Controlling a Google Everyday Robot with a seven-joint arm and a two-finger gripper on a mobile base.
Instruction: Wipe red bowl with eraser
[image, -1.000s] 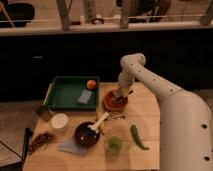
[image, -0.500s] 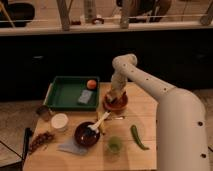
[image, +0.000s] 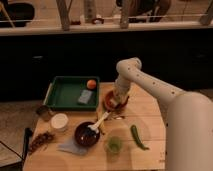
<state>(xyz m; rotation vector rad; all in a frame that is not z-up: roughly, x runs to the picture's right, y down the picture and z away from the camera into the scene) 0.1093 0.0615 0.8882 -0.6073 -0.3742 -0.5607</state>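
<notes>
Down inside red bowl (image: 107, 103), round, shallow, orange-red, gripper (image: 116, 100) moves sideways; smooth white arm (image: 150, 85) elbow shifted slightly right. Grip state: cannot tell. Wooden table (image: 150, 112).

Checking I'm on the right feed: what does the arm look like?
The arm is smooth and off-white, with thick rounded links and a bulbous elbow; no cables show. Its gripper, down at the red bowl, looks darker, details unclear.
</notes>
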